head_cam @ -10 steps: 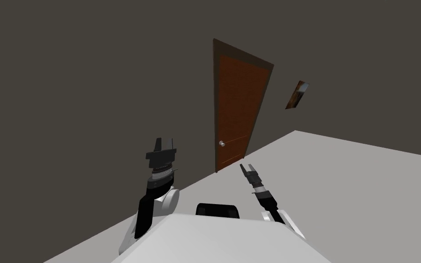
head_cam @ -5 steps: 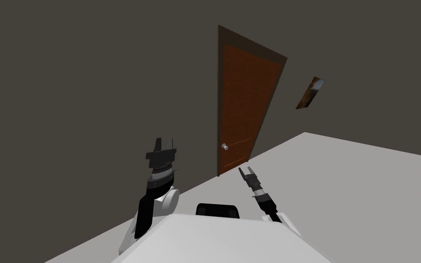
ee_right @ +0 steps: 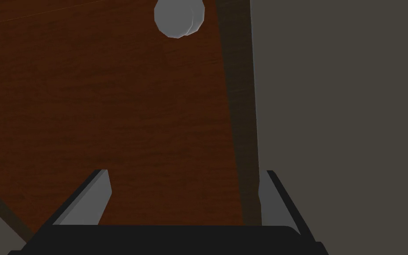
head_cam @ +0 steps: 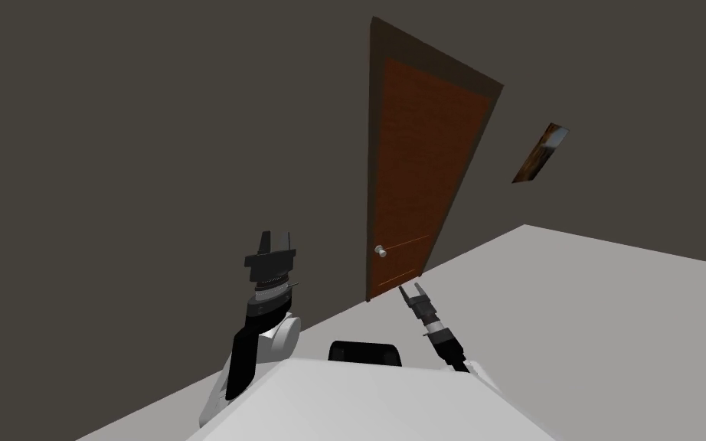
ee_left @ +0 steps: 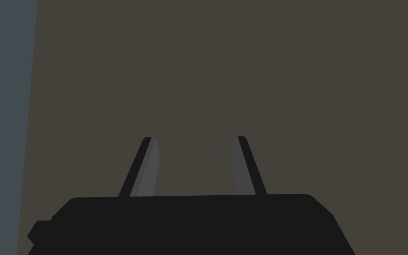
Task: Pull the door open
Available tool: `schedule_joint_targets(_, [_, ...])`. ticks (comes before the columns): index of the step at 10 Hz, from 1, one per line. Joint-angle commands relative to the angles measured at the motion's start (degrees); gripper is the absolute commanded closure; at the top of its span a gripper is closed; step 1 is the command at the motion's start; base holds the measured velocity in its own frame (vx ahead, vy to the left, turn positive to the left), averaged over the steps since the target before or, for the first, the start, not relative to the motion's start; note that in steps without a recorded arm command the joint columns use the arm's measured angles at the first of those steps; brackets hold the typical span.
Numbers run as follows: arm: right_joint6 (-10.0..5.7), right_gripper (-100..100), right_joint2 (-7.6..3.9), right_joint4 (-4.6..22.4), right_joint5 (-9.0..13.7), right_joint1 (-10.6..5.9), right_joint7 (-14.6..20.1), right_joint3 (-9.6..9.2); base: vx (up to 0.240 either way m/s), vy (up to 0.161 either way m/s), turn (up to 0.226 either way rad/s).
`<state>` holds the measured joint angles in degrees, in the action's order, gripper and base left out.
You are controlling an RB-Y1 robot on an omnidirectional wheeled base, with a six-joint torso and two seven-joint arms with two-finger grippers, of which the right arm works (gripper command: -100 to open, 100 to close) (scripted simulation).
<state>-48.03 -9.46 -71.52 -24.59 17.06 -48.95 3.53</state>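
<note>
A brown wooden door (head_cam: 420, 168) in a darker frame stands shut in the dark wall ahead, with a round grey knob (head_cam: 380, 251) near its lower left edge. My right gripper (head_cam: 411, 289) is stretched toward the door's foot, open, still short of the knob. In the right wrist view the knob (ee_right: 179, 17) lies well beyond the open fingers (ee_right: 93, 200), close to the frame's dark strip (ee_right: 238, 110). My left gripper (head_cam: 276, 239) is raised to the left of the door, facing the wall, and its fingers (ee_left: 148, 166) stand open and empty.
A small framed picture (head_cam: 540, 152) hangs on the wall right of the door. Light grey floor (head_cam: 589, 306) spreads to the right and toward me. The dark wall (head_cam: 152, 191) runs off to the left.
I have moved closer to the door, which now looks larger and taller. My right gripper has moved slightly lower in the head view. The left arm has stayed as it was.
</note>
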Motion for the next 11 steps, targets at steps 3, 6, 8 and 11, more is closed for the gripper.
schedule_joint_targets(3, [-1.93, -100, -0.25, 4.42, -1.24, -1.23, -2.85, 0.19, 0.105, -0.016, 0.052])
schedule_joint_targets(6, [-3.22, -100, -0.43, 7.43, -2.27, -1.93, -4.97, 0.26, 0.130, -0.017, 0.058])
schedule_joint_targets(8, [-4.50, -100, -0.58, 10.43, -3.29, -2.62, -7.09, 0.33, 0.168, -0.037, 0.067])
schedule_joint_targets(11, [-6.01, -100, -0.75, 13.96, -4.50, -3.44, -9.58, 0.42, 0.151, -0.053, 0.053])
